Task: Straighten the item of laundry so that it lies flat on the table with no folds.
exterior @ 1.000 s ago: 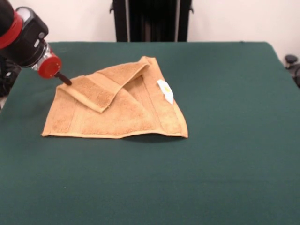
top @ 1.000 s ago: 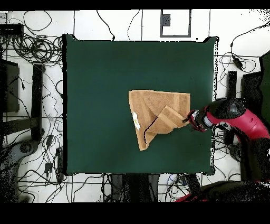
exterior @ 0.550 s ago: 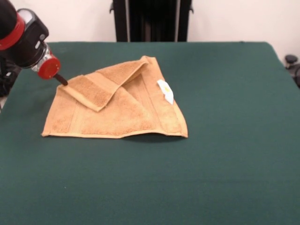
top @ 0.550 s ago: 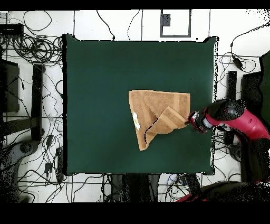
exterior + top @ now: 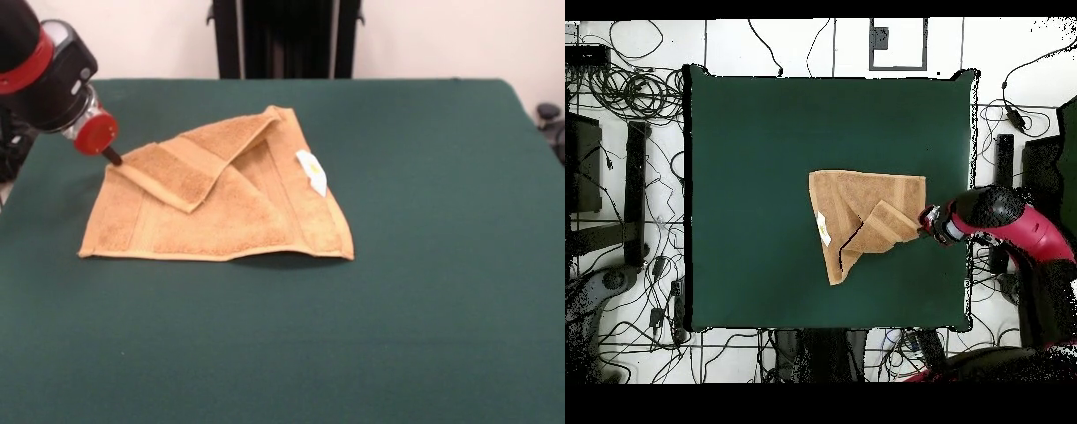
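Observation:
The item of laundry [image 5: 231,219], a tan-orange towel, lies on the green table [image 5: 424,283] left of centre. One corner is folded over it as a flap [image 5: 172,172], and a woven band runs along the side with the white tag [image 5: 311,172]. My gripper [image 5: 112,157] sits low at the flap's outer corner, its dark fingers pressed together on the cloth edge. From overhead the towel [image 5: 855,200] lies right of the table's [image 5: 755,180] middle, with the gripper [image 5: 921,226] at its right edge.
The red and black arm [image 5: 1005,225] reaches in over the table's right edge in the overhead view. Cables and stands lie on the floor around the table. A black post [image 5: 287,40] stands behind the far edge.
The gripper has shifted slightly outward and lower along the flap's corner. The towel's shape is almost unchanged.

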